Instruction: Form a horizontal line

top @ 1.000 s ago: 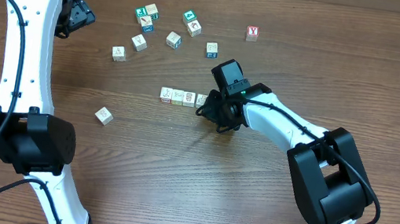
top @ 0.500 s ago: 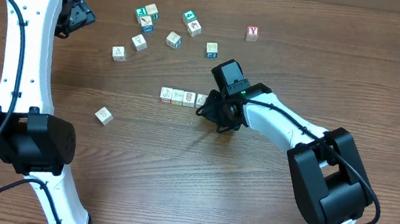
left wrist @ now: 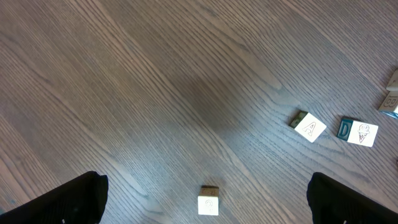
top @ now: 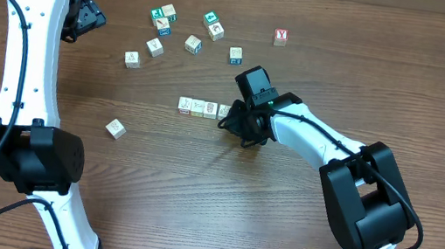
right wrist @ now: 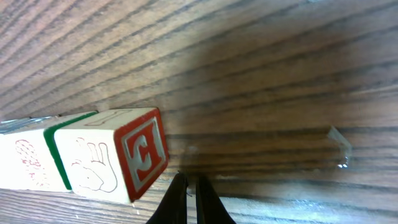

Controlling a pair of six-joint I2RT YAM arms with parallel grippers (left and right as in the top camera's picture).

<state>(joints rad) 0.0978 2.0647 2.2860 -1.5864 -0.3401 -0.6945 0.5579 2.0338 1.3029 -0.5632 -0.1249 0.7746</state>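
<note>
The only clear lettering near my right end effector [right wrist: 189, 194] is a "C" in a red frame on the end face of the C cube [right wrist: 112, 158]. The face of that cube turned towards the wrist camera carries a line drawing of a rabbit. Its neighbour [right wrist: 25, 163] has a green edge and a reddish drawing that I cannot read.

The C cube closes the right end of the row [top: 203, 108]. The row lies left to right across the middle of the bench [top: 195, 191], its pale cubes set side to side. My right end effector is closed with nothing between its tips. It sits just beside the C cube's near right corner, and I cannot tell whether it touches.

My left end effector [top: 90, 16] is far to the left, well apart from the row. Its fingers [left wrist: 68, 199] are spread wide and empty. Below it lie the A cube [left wrist: 310, 127], marked "A", and the D cube [left wrist: 359, 133], which has a teal side reading "D" and an ice-cream cone on top. A third cube [left wrist: 208, 202] has a drawing too small to read. The Y cube [top: 281, 36], with its red "Y", sits at the far right.

Against the frame of a second ago, nothing differs. Both arms and every cube are where they were.
</note>
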